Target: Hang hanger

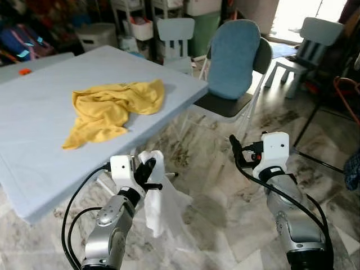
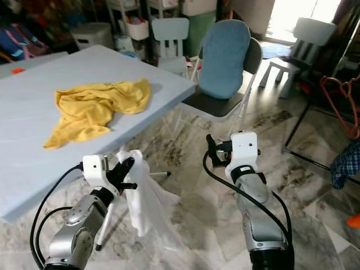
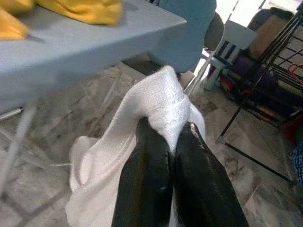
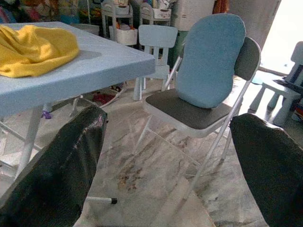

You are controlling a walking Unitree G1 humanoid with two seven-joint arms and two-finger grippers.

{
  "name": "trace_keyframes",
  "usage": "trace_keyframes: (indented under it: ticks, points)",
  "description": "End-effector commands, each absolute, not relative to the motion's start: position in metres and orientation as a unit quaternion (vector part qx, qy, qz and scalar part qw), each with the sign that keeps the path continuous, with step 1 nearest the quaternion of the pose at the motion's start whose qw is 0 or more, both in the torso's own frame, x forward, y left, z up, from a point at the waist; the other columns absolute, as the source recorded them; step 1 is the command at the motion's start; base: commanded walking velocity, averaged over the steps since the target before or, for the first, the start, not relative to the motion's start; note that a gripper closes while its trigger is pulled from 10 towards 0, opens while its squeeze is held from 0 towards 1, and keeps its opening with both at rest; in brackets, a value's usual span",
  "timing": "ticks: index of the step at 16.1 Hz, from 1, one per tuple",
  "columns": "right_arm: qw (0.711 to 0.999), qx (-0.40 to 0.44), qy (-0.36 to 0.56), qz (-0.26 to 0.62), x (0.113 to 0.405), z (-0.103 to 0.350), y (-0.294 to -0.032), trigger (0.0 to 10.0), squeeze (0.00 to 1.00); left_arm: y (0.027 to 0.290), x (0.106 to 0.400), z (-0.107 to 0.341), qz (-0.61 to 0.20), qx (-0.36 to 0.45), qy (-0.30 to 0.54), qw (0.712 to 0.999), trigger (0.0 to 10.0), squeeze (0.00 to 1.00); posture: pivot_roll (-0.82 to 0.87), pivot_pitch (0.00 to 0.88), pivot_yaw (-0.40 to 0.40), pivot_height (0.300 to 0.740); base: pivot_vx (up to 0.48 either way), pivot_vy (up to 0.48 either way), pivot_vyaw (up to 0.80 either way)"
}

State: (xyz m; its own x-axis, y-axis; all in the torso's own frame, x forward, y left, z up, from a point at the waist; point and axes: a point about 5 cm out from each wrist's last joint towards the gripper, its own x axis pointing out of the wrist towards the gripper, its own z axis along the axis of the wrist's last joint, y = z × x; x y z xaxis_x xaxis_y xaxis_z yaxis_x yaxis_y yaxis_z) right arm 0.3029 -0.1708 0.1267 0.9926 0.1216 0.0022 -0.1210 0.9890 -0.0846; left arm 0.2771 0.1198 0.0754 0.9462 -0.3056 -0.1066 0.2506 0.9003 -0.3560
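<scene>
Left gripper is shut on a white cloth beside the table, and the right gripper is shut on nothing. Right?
Not quite. The right gripper is open, its fingers wide apart in the right wrist view. The left gripper is indeed shut on the white cloth beside the table.

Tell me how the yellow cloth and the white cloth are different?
The yellow cloth lies crumpled on the blue table; the white cloth hangs down beside the table's edge, above the floor. Nothing touches the yellow cloth, while the left gripper has its fingers shut on the white cloth. The yellow cloth spreads wide; the white cloth droops long and narrow. Both look soft and rumpled.
</scene>
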Motion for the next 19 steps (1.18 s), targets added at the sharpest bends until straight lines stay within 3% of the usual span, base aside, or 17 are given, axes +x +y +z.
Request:
trace_keyframes:
  ticks: [1, 9, 19]
  points:
    - [0.997, -0.045, -0.005, 0.055, 0.303, 0.129, -0.175, 10.0, 0.0, 0.113, 0.279, 0.082, -0.156, -0.175, 0.068, 0.97, 10.0, 0.0, -0.27, 0.0, 0.028, 0.74, 0.0, -0.315, 0.0]
    - [0.997, -0.045, -0.004, 0.059, 0.305, 0.13, -0.174, 10.0, 0.0, 0.125, 0.284, 0.081, -0.104, -0.206, 0.074, 0.97, 10.0, 0.0, -0.27, 0.0, 0.024, 0.74, 0.0, 0.0, 0.0]
    - [0.997, -0.044, 0.001, 0.057, 0.302, 0.129, -0.174, 10.0, 0.0, 0.125, 0.286, 0.082, -0.112, -0.205, 0.081, 0.969, 10.0, 0.0, -0.28, 0.0, 0.035, 0.74, 0.0, 0.25, -0.78]
